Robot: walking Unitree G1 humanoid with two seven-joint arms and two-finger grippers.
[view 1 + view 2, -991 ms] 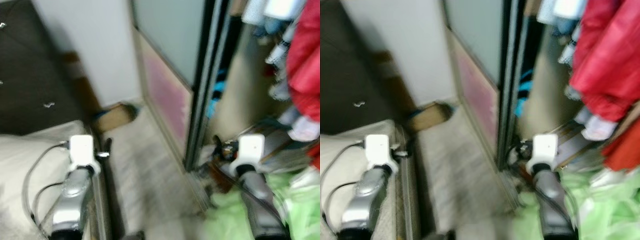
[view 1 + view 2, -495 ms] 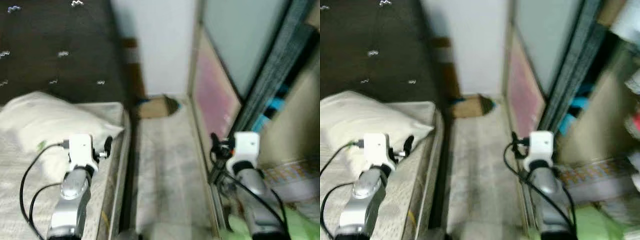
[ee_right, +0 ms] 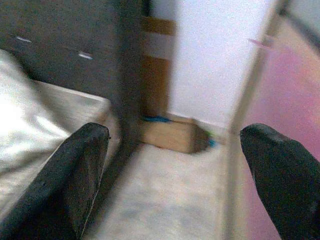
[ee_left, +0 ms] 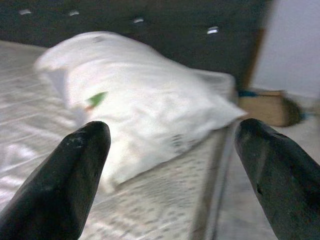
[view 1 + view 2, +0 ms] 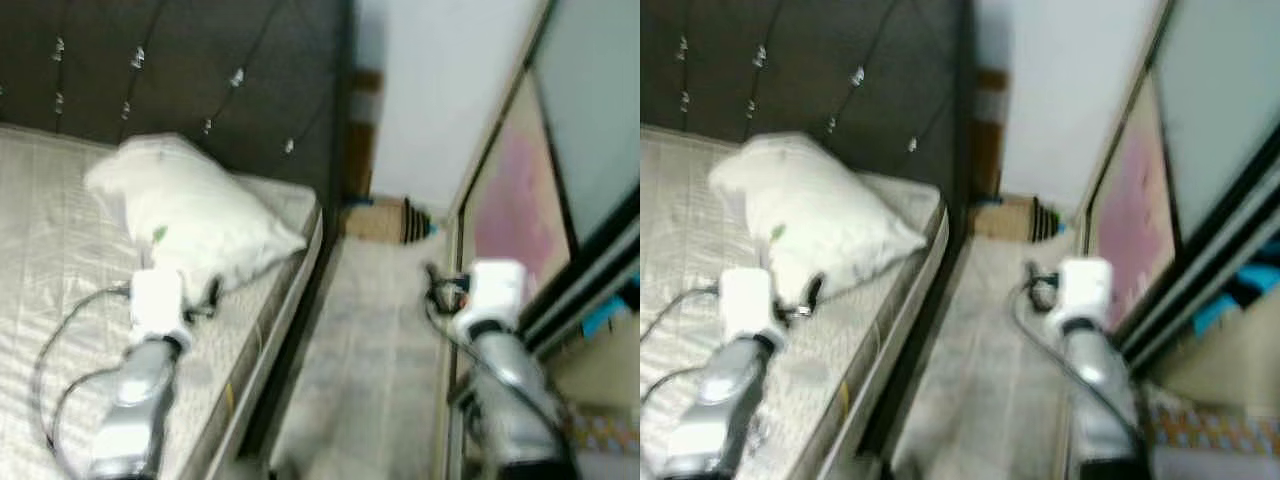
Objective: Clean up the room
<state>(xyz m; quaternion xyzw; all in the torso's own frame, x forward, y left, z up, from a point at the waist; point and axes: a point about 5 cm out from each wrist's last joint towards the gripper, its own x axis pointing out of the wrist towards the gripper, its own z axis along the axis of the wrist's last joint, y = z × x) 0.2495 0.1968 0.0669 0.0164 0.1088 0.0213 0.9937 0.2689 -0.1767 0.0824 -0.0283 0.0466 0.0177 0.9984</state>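
Observation:
A white pillow [image 5: 190, 215] lies on the bed [image 5: 60, 260] by the dark tufted headboard [image 5: 180, 70]; the left wrist view shows the pillow [image 4: 145, 110] close ahead. My left gripper [image 4: 175, 175] is held over the mattress just short of the pillow, open and empty. My right gripper [image 3: 180, 175] is over the floor strip between bed and wardrobe, open and empty. The pictures are blurred.
A narrow pale floor strip [image 5: 370, 340] runs between the bed and the sliding wardrobe door [image 5: 520, 200]. A brown cardboard box [image 5: 385, 218] sits at its far end against the white wall [image 5: 430, 90]; the right wrist view shows the box [image 3: 172, 135] too.
The view has swung left, away from the open wardrobe with hanging clothes and toward the bed and pillow. Both arms keep the same pose, grippers still open.

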